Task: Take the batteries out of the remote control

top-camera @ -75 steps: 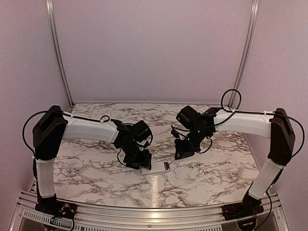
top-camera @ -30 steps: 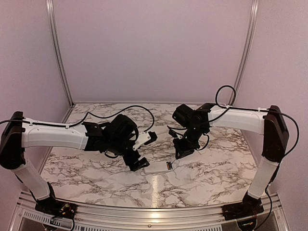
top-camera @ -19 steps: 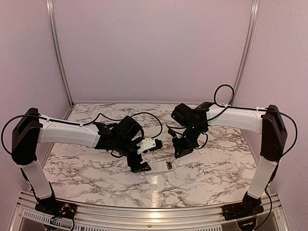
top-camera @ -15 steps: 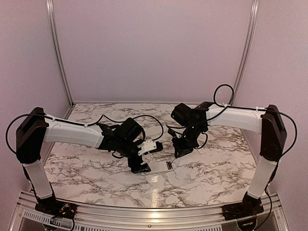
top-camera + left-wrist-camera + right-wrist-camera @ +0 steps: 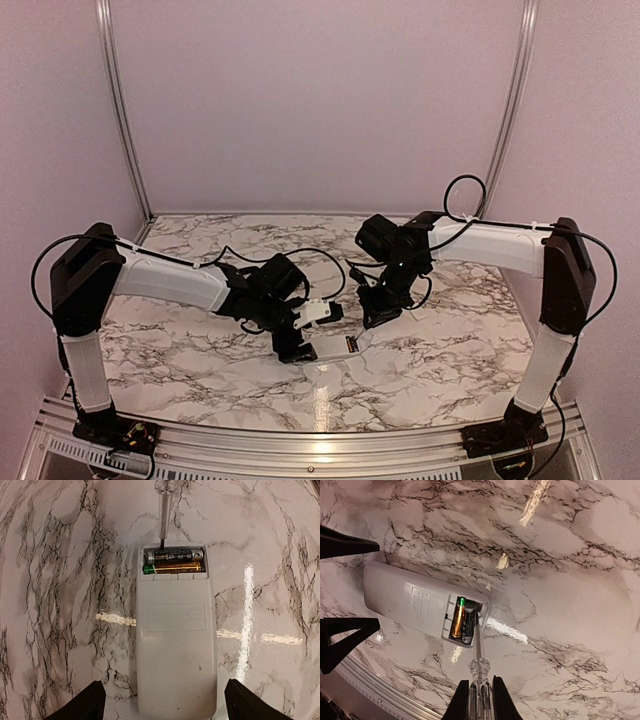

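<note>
**Screwdriver tip at the battery recess, both cells in place**

On my overhead feed the marble worktop (image 5: 450, 350) carries everything. The left arm (image 5: 170, 280) and right arm (image 5: 495, 248) both reach in toward its near middle. The remote control (image 5: 176, 645) lies flat there between them, back face up, with its open recess at the end toward the right arm.

The left jaws are released. Their two black fingers (image 5: 82, 705) stand wide on either side of the remote's plain end, not closed on it.

The right jaws are clenched on a screwdriver (image 5: 479, 680), gripping its clear handle between the fingers (image 5: 460, 705). Its thin metal shaft slants down to the remote. The tip sits at the outer edge of the recess, against the end wall beside the dark cell.

The batteries (image 5: 173, 562) lie side by side across the recess, touching along their length. The dark battery (image 5: 172, 556) is nearer the remote's end. The golden battery (image 5: 175, 568) sits just inboard of it and shows a green tip at one end.
</note>
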